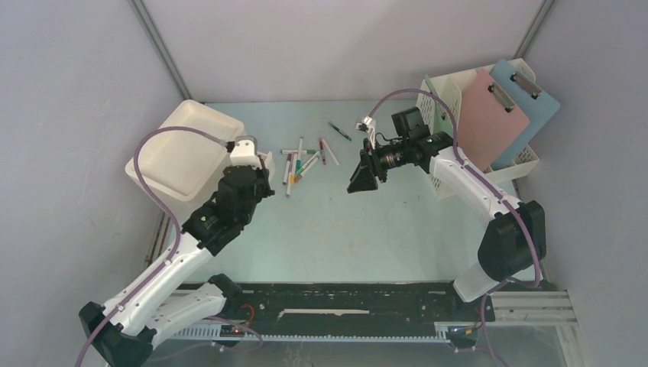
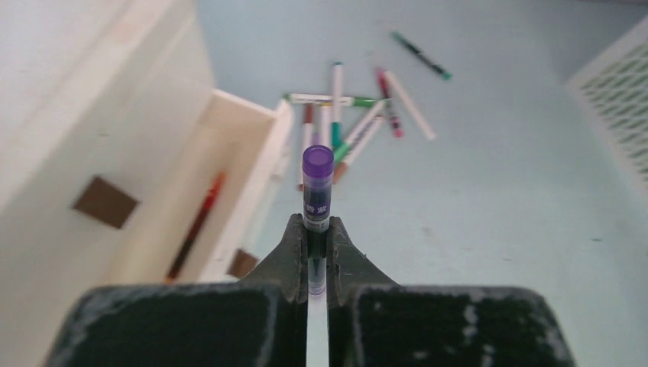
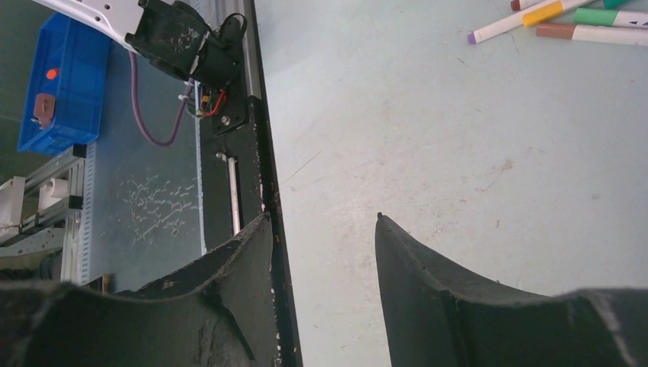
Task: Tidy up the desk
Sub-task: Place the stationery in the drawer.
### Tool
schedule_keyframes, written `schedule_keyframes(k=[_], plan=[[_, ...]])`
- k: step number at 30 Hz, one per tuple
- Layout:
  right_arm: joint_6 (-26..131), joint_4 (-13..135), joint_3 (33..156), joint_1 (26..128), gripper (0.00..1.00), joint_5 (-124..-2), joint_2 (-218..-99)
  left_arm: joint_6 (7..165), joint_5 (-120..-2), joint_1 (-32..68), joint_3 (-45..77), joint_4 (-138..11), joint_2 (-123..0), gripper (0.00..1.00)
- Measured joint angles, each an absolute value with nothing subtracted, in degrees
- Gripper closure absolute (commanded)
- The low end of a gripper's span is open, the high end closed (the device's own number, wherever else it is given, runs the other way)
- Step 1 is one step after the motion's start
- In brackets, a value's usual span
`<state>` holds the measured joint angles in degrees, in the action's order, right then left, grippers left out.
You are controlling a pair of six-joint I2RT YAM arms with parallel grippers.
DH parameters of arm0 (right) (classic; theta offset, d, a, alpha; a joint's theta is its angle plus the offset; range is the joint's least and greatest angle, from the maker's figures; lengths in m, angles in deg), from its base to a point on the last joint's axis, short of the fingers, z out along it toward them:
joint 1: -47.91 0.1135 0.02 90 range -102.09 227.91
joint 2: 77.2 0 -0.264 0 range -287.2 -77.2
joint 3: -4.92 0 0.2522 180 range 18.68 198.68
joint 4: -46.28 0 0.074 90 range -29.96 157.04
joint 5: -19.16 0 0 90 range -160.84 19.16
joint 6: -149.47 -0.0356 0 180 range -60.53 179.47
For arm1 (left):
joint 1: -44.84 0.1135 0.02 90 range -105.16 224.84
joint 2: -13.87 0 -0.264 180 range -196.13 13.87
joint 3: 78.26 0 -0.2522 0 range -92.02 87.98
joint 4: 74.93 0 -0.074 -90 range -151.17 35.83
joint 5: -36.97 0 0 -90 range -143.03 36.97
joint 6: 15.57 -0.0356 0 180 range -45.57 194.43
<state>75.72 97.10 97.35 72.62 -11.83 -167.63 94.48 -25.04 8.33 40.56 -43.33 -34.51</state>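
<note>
The desk [image 1: 344, 229] is a pale mint-green tabletop. My left gripper [image 1: 264, 170] hovers at the right edge of the white bin [image 1: 179, 149]. In the left wrist view it [image 2: 317, 229] is shut on a purple-capped marker [image 2: 317, 180], which sticks out past the fingertips. A pile of several loose markers [image 1: 306, 162] lies on the desk just beyond it, also seen in the left wrist view [image 2: 351, 122]. My right gripper [image 1: 359, 180] is open and empty above the desk's middle; in the right wrist view [image 3: 325, 222] only bare tabletop shows between the jaws.
A narrow white tray [image 2: 229, 183] beside the bin holds a red pen [image 2: 197, 222]. A lone dark green pen [image 1: 340, 131] lies towards the back. A white perforated file rack [image 1: 447, 95] at the back right holds a pink clipboard [image 1: 489, 118] and a blue clipboard [image 1: 531, 103].
</note>
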Motion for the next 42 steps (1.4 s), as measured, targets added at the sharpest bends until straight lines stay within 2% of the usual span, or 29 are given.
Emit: schedule_keyframes(k=[12, 20, 21, 24, 27, 35, 39, 42], plan=[[75.92, 97.54, 97.35, 72.40, 0.41, -11.86, -167.63, 83.49, -8.10, 8.33, 33.96, -31.54, -39.89, 1.00], [76.05, 97.54, 97.35, 72.36, 0.41, -11.86, -167.63, 77.81, -0.12, 8.33, 33.09, -28.88, -46.22, 0.90], [76.09, 97.54, 97.35, 72.36, 0.41, -11.86, -167.63, 77.26, 0.82, 8.33, 33.09, -28.68, -47.30, 0.87], [76.11, 97.56, 97.35, 72.30, 0.41, -11.86, -167.63, 76.32, 2.35, 8.55, 33.09, -28.40, -49.90, 0.67], [76.14, 97.56, 97.35, 72.19, 0.41, -11.86, -167.63, 75.47, 3.46, 9.03, 33.09, -28.33, -52.06, 0.52], [76.16, 97.58, 97.35, 71.73, 0.41, -11.86, -167.63, 75.31, 3.92, 9.73, 32.85, -28.27, -52.91, 0.38], [76.18, 97.58, 97.35, 71.64, 0.41, -11.86, -167.63, 75.58, 0.99, 9.73, 32.21, -28.66, -50.84, 0.25], [76.31, 97.60, 97.35, 71.62, 0.41, -11.86, -167.63, 76.28, -3.57, 9.75, 32.23, -30.25, -47.47, 0.11]])
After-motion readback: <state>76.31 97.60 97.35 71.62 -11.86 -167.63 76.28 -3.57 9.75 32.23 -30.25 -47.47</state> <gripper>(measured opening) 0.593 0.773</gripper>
